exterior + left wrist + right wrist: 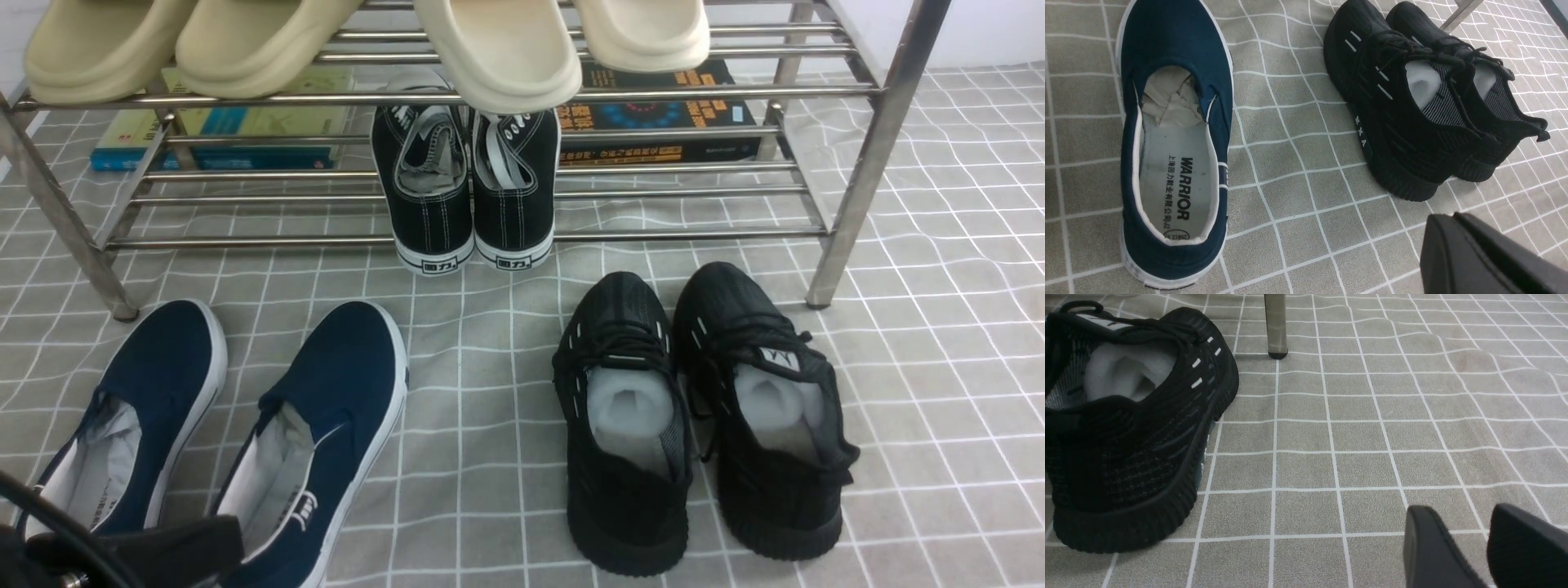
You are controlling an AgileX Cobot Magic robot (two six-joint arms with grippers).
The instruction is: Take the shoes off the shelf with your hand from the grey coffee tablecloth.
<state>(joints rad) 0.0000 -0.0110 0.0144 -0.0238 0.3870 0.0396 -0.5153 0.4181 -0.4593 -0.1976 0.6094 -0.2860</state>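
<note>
2 navy slip-ons point(343, 376) rest on grey tablecloth point(465, 425).

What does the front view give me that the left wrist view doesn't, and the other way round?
Front only: cream clogs, black canvas sneakers, books.
Left wrist only: the lettering on the black trainer's side sole.
Both: a navy slip-on, the black trainers, gridded cloth, part of the rack.

Lighting: bright, soft, even; source unclear
Shadows: faint, beside the black knit trainers point(624, 506)
Glare: pale highlights on the steel shoe rack point(865, 155)
Blur: claw fingertips point(1425, 539) soft in the right wrist view
</note>
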